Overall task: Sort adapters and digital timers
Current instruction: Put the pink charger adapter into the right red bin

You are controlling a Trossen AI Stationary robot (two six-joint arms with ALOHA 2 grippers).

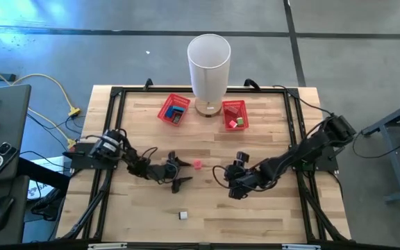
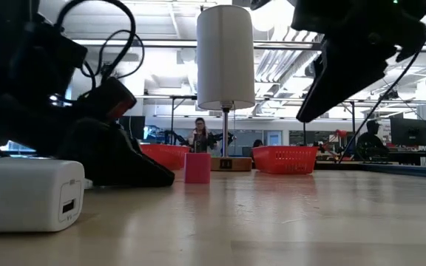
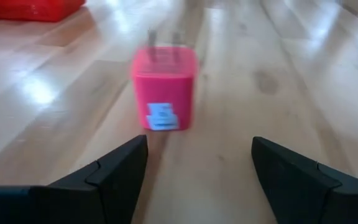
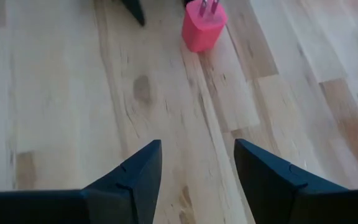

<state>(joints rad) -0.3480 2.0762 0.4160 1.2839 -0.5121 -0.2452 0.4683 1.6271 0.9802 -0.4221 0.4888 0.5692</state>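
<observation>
Pink boxy adapter [image 3: 164,89] – smooth plastic, prongs up – on pale wood-plank surface [image 3: 303,81]. At twelve o'clock beyond left gripper [image 3: 197,165], jaws wide, empty. Right gripper [image 4: 196,171] well apart, jaws parted, empty.

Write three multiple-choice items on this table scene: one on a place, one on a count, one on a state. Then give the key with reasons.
1. Where does the pink adapter stand?
A. inside a red basket
B. on the bare table between the two grippers
C. under the lamp

2. How many red baskets are on the table?
A. one
B. two
C. four

3. How is the left gripper?
A. open, empty, facing the pink adapter
B. shut on the pink adapter
C. shut on the white adapter

Key: 1 B, the high view shows it between the grippers. 2 B, the left basket and the right basket flank the lamp. 3 A, its fingers stand apart, nothing between.
</observation>
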